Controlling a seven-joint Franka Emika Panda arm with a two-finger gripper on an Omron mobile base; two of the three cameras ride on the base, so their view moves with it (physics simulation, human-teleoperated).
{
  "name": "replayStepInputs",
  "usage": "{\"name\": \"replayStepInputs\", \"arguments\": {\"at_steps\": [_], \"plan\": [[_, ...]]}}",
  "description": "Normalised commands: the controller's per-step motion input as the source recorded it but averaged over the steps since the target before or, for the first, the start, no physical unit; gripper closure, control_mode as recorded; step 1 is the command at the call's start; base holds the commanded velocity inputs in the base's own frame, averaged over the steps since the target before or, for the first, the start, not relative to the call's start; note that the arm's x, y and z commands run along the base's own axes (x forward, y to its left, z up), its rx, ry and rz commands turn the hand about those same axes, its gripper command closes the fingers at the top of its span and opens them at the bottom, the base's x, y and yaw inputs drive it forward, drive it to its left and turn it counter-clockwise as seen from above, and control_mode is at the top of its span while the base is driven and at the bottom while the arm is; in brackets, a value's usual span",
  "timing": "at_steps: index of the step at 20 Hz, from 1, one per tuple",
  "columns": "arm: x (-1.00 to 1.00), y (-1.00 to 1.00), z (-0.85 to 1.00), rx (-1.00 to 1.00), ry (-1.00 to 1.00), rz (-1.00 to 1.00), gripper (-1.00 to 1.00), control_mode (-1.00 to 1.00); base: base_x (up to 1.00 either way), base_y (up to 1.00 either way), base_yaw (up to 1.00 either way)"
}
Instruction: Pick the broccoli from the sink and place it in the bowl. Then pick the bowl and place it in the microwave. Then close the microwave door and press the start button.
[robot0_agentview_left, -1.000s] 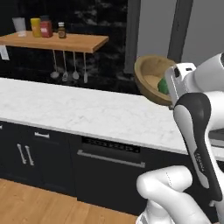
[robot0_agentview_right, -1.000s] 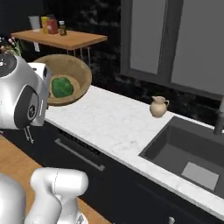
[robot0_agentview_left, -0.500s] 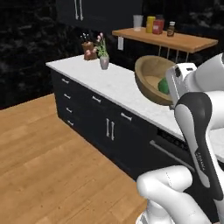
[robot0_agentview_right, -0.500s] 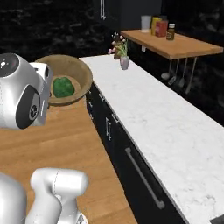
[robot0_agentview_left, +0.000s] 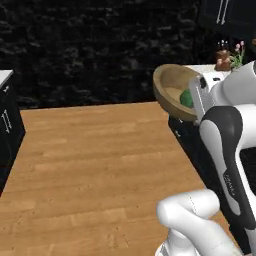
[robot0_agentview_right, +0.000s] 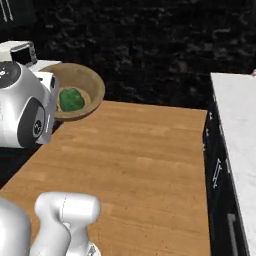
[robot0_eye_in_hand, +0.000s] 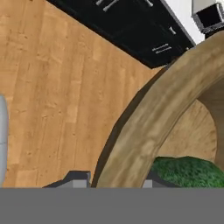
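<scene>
Gripping bowl (robot0_agentview_right: 80, 92) rim between my fingers (robot0_eye_in_hand: 78, 179), one each side of wall; broccoli (robot0_agentview_right: 71, 99) inside; wooden floor (robot0_agentview_left: 95, 165) below.

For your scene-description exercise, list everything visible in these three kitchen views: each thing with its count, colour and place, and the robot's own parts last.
bowl: one, tan-brown wood, held up in the air over the floor, tilted, its rim between the fingers.
broccoli: one, dark green, lying inside the bowl.
wooden floor: one, light brown planks, across the middle of both base views.
white counters: two, pale marbled tops on black cabinets, one on each side of the floor.
small appliance: one, white with dark front, far left of right base view.
potted flowers: one, pink blooms, upper right of left base view.
gripper: one, dark tips, closed on the bowl's rim.
arm: one, white with dark joints.
</scene>
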Motion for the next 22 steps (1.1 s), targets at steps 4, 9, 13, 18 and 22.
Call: {"name": "replayStepInputs", "arguments": {"at_steps": [4,9,13,18,22], "plan": [[0.0,0.0,0.0,0.0,0.0,0.0,1.0,1.0,-0.32,0.31,0.6],[0.0,0.0,0.0,0.0,0.0,0.0,1.0,1.0,-0.33,0.19,0.51],[0.0,0.0,0.0,0.0,0.0,0.0,1.0,1.0,-0.25,0.0,0.71],[0.0,0.0,0.0,0.0,0.0,0.0,1.0,1.0,-0.19,-0.06,0.85],[0.0,0.0,0.0,0.0,0.0,0.0,1.0,1.0,-0.04,0.0,0.73]]}}
